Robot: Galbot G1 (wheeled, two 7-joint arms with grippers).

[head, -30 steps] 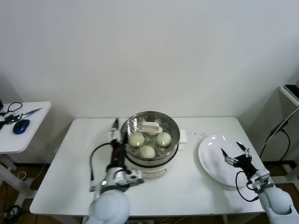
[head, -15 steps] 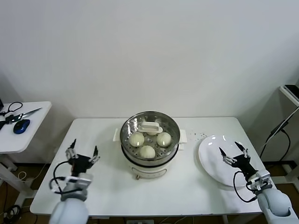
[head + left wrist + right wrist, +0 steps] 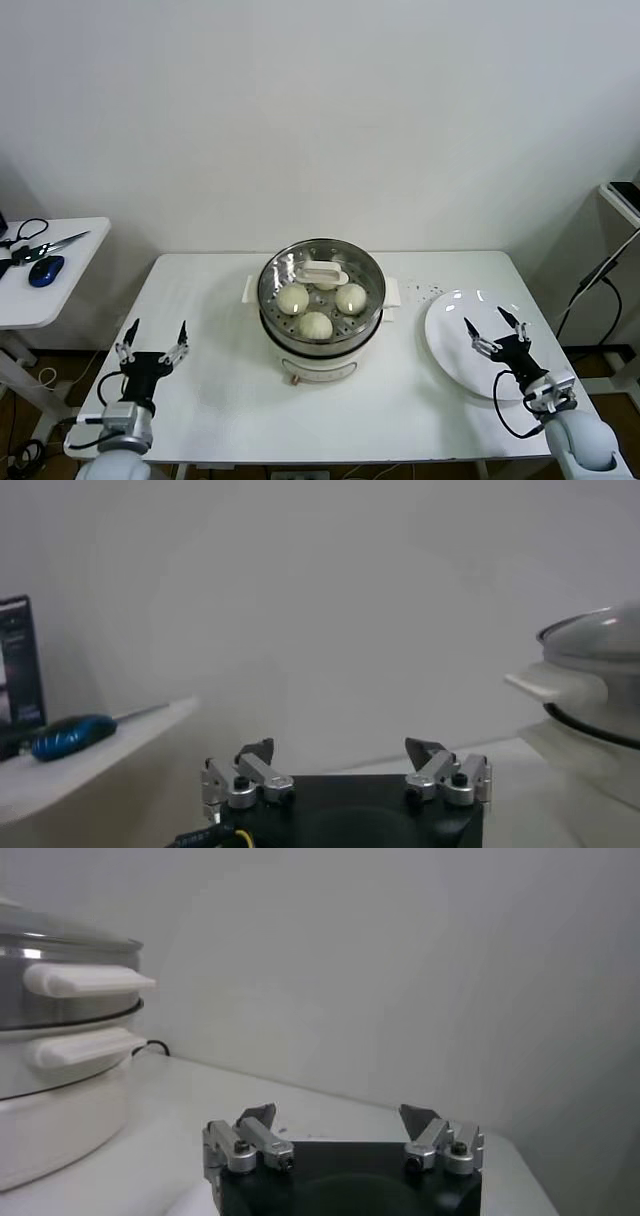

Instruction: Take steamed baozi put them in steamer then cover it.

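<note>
Right now the steamer (image 3: 320,330) sits in the middle of the head view, at the centre of the white table (image 3: 400,400), with the cover (image 3: 321,283) resting on top of it, its white handle toward the upper part of the lid. Through the glass three steamed baozi (image 3: 315,324) show clearly, and a fourth seems to lie beneath the handle, though I can't be sure of it. Down in the lower left of the frame, the left gripper (image 3: 153,344) hangs over the table's near-left edge, fingers spread wide, nothing between them. Over in the lower right, the right gripper (image 3: 495,331) is likewise released and empty, poised above the white plate (image 3: 450,350), which lies well apart from the steamer. Both grippers are well clear of the pot. At the far left edge a small side table (image 3: 40,300) carries a blue mouse (image 3: 45,270) and a pair of scissors (image 3: 50,245).
</note>
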